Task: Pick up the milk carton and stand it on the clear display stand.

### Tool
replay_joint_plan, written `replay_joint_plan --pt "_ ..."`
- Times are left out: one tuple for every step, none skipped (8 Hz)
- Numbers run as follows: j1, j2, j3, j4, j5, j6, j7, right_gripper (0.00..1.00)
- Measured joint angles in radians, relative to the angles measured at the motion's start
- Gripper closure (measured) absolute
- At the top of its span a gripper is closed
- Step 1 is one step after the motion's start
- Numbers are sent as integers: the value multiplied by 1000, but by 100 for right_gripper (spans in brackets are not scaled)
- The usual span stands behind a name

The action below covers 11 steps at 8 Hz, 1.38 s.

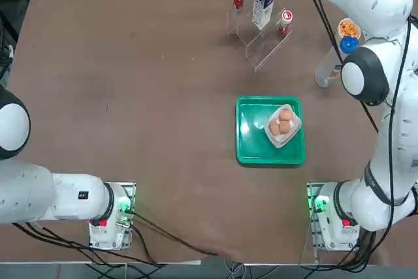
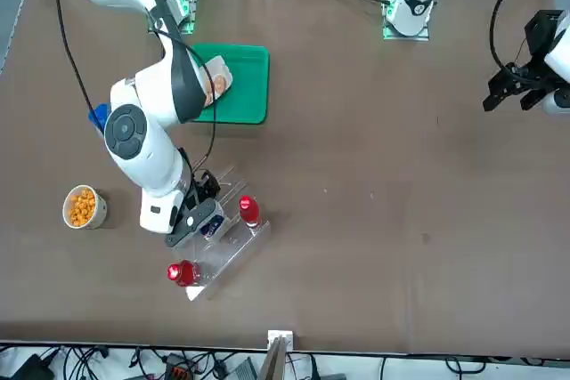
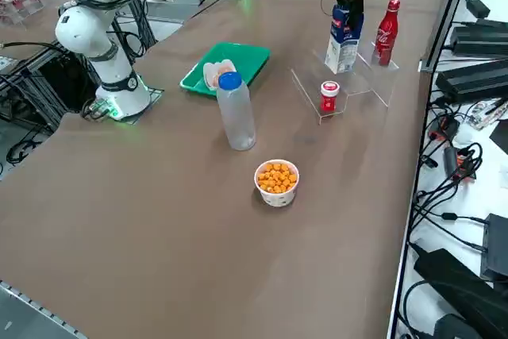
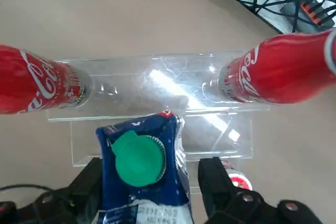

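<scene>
1. We see the clear display stand (image 3: 343, 77) near the table's far right corner, with the milk carton (image 3: 343, 39) upright on it, so placing looks done.
2. Left to do: pull clear.
3. Right arm reaches far across the table, wrist pointing down.
4. Right gripper (image 4: 152, 182) straddles the carton top, fingers (image 4: 212, 179) spread, released, not clamping.
</scene>
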<state>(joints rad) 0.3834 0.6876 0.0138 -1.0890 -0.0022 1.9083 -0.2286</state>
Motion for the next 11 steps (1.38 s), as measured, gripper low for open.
replay_joint_plan --pt "1 -2 0 3 0 0 0 0" --pt "3 -5 0 5 0 -1 0 0" --pt "6 -6 0 6 0 -3 0 0" --pt "9 -11 0 6 0 -3 0 0" --pt "12 -21 0 7 0 -7 0 0" --pt "11 -32 0 8 0 -15 0 0" --pt "10 -41 -3 10 0 -20 0 0" --pt "9 -53 -7 14 0 -24 0 0" --pt "8 -68 -12 19 0 -31 3 0" --pt "5 -90 -16 23 0 -43 15 0" --pt "0 -118 -18 29 0 -69 30 0"
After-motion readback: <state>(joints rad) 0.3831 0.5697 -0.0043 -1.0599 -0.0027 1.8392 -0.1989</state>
